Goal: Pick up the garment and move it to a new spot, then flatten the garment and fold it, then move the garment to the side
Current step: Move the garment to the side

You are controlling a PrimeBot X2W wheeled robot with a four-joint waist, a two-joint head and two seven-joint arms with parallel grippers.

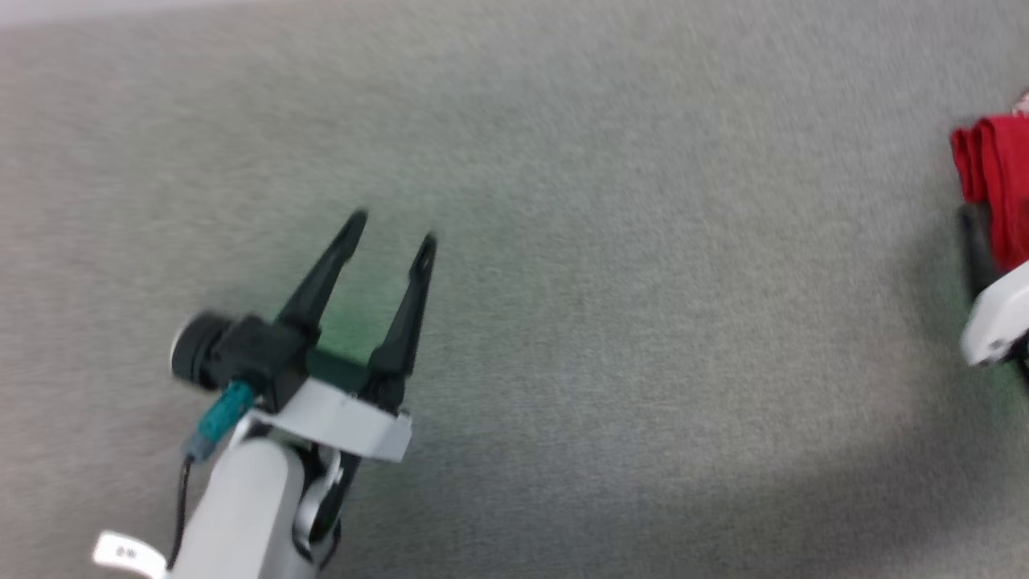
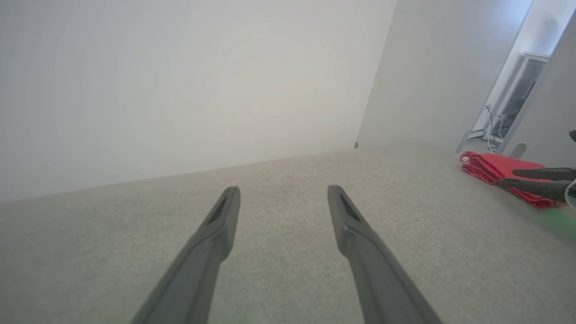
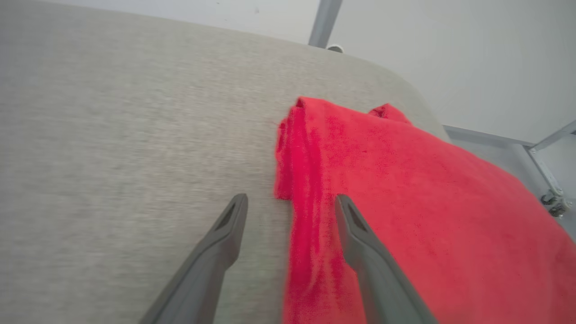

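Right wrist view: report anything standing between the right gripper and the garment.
Nothing visible does. The right gripper hangs open right at the folded garment: one jaw over the red cloth, the other over the grey surface beside its edge.

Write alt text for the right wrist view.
A folded red shirt lies on a grey fabric surface. The right gripper is open, one dark finger over the shirt, the other over bare fabric.

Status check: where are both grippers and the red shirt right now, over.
Left gripper open over grey surface. Right gripper open, astride folded edge of garment. Folded garment lies near surface's corner. No obstruction seen.
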